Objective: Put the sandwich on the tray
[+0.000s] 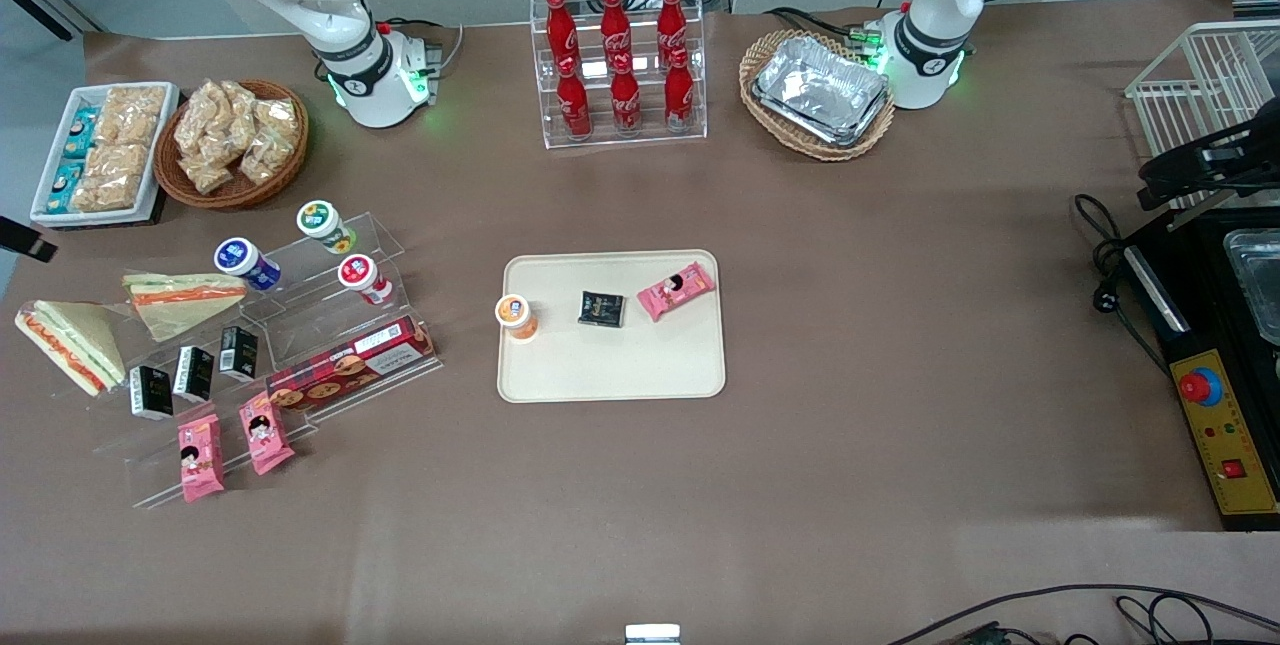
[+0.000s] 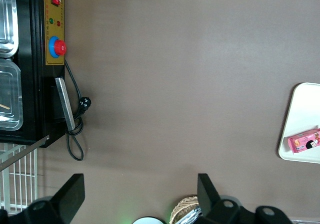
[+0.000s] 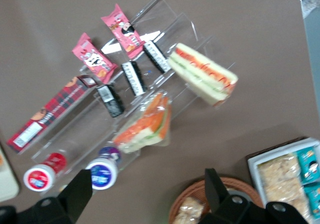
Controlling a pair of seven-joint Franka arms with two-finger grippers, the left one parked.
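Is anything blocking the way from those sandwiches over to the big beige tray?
Partly. The clear stand with its small pots and biscuit box lies between the sandwich and the tray, so it must be lifted over. The gripper hovers above the sandwiches, open.

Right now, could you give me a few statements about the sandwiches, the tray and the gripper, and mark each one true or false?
1. Both sandwiches lie off the tray. True: the sandwich and the second sandwich sit by the clear display steps.
2. The tray is bare. False: it holds an orange-lidded cup, a black packet and a pink packet.
3. The gripper holds a sandwich. False: it is open and holds nothing, above the wicker basket's rim and blue-lidded cup.
4. The cola bottles stand in a clear rack. True.
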